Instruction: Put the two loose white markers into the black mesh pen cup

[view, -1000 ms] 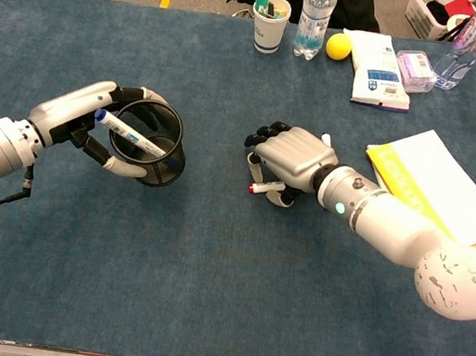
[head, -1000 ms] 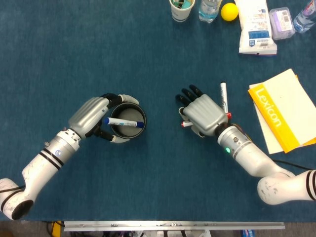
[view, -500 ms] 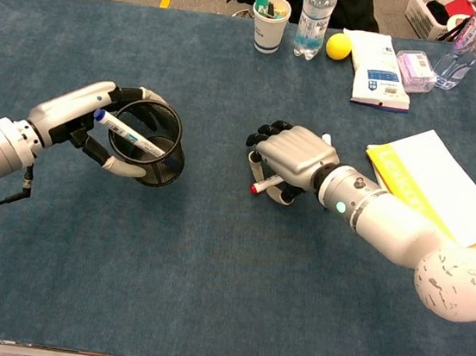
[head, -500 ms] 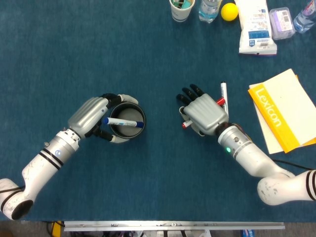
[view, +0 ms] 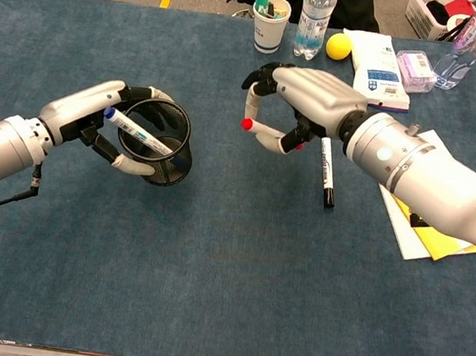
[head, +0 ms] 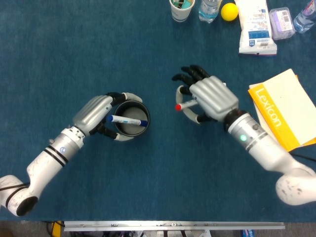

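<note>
My left hand (head: 94, 114) (view: 85, 111) wraps the black mesh pen cup (head: 141, 110) (view: 176, 158) left of centre. A white marker with a blue cap (head: 127, 120) (view: 139, 134) slants into the cup, its capped end down inside. My right hand (head: 211, 98) (view: 313, 96) is raised above the table's middle and pinches a white marker with a red cap (head: 186, 104) (view: 261, 130), red tip pointing left. In the chest view another white marker with a black cap (view: 325, 167) lies on the cloth under that arm; the head view hides it.
Along the far edge stand a paper cup of pens (head: 181, 9) (view: 271, 13), a water bottle (view: 314, 18), a yellow ball (head: 228, 11), a white packet (head: 255, 27) and a small plastic box (head: 281, 22). A yellow Lexicon book (head: 284, 111) lies at the right.
My right hand has picked the red-capped marker up off the cloth and risen toward the far side, uncovering the black-capped marker. The left hand and cup shifted slightly right.
</note>
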Available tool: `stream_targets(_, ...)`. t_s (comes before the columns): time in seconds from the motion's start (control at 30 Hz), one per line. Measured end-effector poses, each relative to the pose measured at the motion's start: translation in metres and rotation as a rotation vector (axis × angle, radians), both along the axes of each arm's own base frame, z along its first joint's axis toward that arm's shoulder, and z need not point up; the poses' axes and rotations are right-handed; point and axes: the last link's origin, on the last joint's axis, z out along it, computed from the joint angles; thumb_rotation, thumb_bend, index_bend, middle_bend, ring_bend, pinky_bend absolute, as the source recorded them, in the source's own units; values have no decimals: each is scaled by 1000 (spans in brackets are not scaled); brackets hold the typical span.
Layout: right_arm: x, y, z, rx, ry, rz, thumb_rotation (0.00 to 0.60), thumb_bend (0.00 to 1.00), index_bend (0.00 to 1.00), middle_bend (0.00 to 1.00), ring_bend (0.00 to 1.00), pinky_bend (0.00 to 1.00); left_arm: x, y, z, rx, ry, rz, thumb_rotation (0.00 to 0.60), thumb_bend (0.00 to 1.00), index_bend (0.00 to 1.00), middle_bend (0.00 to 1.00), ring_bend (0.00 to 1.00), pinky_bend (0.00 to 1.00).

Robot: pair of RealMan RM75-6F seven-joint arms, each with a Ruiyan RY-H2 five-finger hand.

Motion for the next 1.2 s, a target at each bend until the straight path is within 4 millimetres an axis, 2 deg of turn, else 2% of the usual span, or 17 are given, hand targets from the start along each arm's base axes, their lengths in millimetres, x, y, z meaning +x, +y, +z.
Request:
stream_targets(0.23,25,-2,27,51,-250,-38,600,372,585,218,0,0,4,6,-7,-20,5,17,600,142,260,414,316,226)
stream_targets(0.57,60,3,43,152,-487,-39,600,371,586,219,0,0,13,11,-16,-37,16,15,600,142,259,414,316,226)
stream_targets(0.83,81,9,39,199,-575,-18,600,371,586,219,0,0,25,14,-20,-44,-3,4,600,142,260,414,316,226)
stream_targets(1.2,83,7,19,192,-550,-10,600,379,586,211,0,0,35,22,-16,-46,-29,14,600,142,259,414,316,226)
